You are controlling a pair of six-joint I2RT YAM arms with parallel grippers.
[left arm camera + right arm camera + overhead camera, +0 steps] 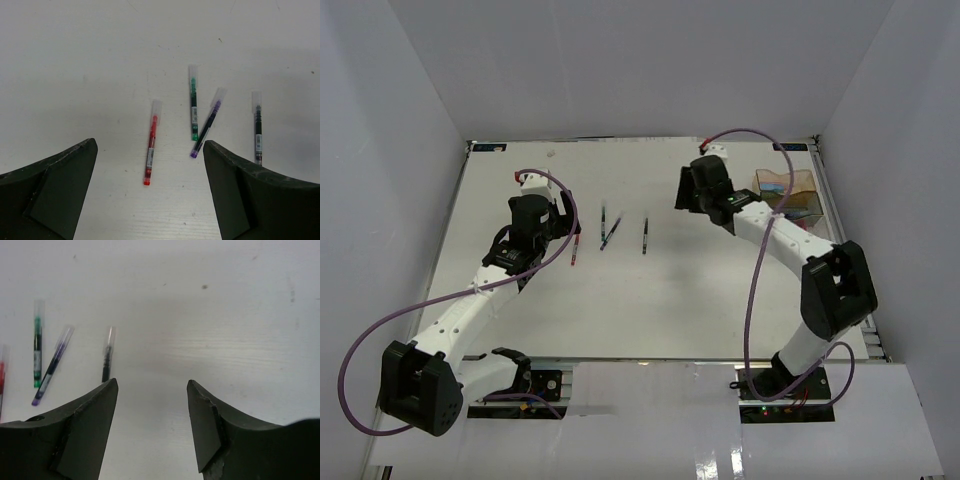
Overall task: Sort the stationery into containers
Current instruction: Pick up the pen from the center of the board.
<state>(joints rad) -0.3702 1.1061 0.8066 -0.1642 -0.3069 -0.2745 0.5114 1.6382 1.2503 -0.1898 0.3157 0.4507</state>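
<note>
Above the table (pixel 670 300), both arms stretch forward — left claw (pixel 150 144) (over a red pen (pixel 151 137)) and right claw (pixel 152 382) gaping.

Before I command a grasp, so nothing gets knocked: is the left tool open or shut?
Open: the left tool has two dark fingers standing wide apart; the thin red pen shows through the gap.

A white table (pixel 650 300) enclosed by plain white walls (pixel 640 60).
</note>
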